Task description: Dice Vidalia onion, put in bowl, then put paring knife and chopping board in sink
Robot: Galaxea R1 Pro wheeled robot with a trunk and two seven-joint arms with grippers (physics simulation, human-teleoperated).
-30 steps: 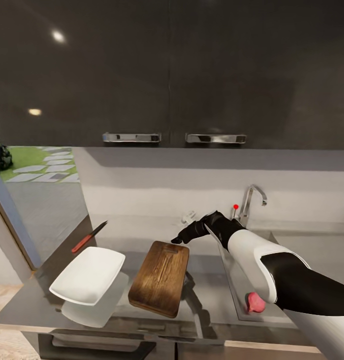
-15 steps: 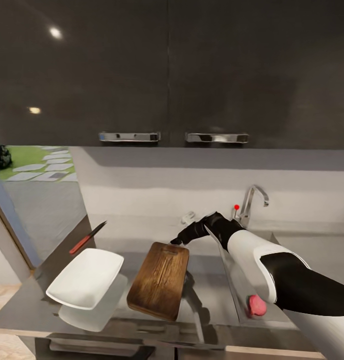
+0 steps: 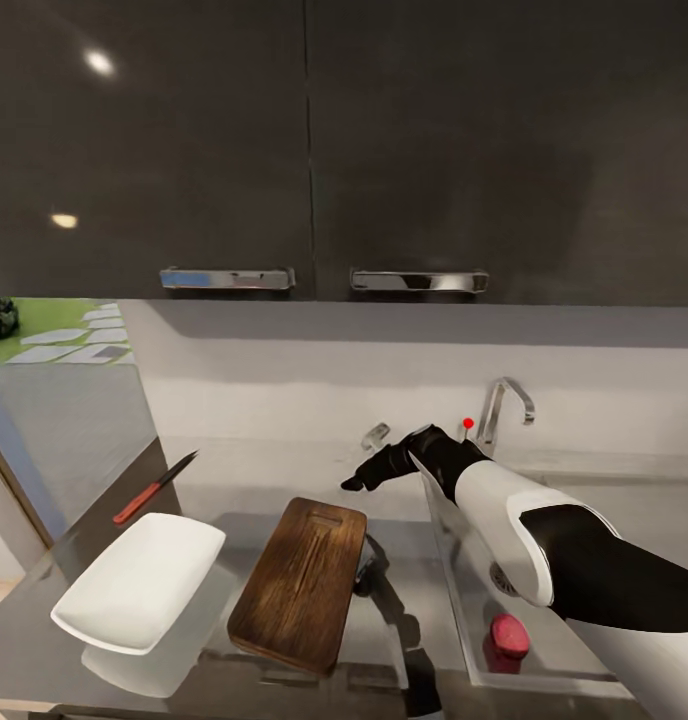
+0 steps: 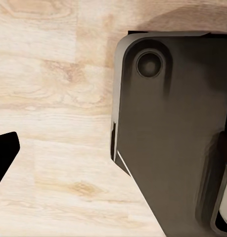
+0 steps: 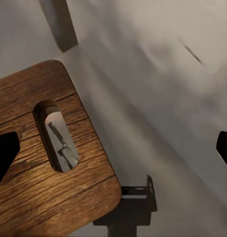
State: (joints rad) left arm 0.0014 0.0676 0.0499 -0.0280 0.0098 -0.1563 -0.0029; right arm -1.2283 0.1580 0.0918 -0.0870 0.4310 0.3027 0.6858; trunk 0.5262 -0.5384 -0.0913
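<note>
The chopping board [image 3: 299, 585] is dark brown with clear grain and an oblong handle hole at its far end; it lies on the countertop [image 3: 404, 570]. Left of the board sits the white bowl [image 3: 139, 582], beyond that the red-handled knife [image 3: 154, 488], and right of the board the sink [image 3: 584, 500]. The whole head view has shifted since a second ago, while the right gripper [image 3: 356, 482] still hovers above the board's far end, fingers spread wide. The left hand is empty above the wooden floor. A reddish lump [image 3: 509, 632] in the sink is hard to identify.

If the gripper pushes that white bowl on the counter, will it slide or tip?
The bowl is shallow and wide, so tipping seems unlikely. On the glossy countertop it would probably slide easily. Its flaring sides may let fingers slip, so gripping the rim looks safer.
</note>
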